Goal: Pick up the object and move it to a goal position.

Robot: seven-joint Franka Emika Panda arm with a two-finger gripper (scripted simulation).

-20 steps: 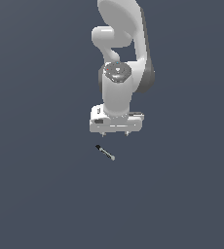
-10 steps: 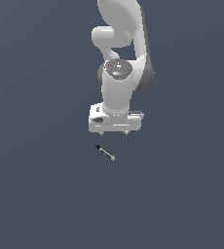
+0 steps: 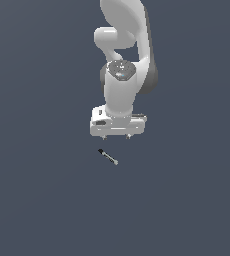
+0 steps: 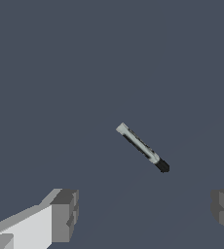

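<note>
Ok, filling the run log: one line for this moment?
phase: pre-grasp | gripper: jaws open, empty, above rod | rod: lying flat on floor, untouched | goal: not visible

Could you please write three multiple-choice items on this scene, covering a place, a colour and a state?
1. Where is the rod relative to the gripper?
A. Clamped between the fingers
B. On the floor, apart from the gripper
C. Resting on top of the arm

2. What colours are the rod's two ends?
A. Black and light grey-white
B. Red and blue
C. Both yellow

3. How do the gripper's jaws stand?
A. Shut on the rod
C. Shut on nothing
B. Open

Key: 1 B, since the exterior view shows the rod lying clear of the gripper. 2 A, since the wrist view shows one dark tip and one pale tip. 3 B, since the wrist view shows the fingers wide apart with nothing between them.
</note>
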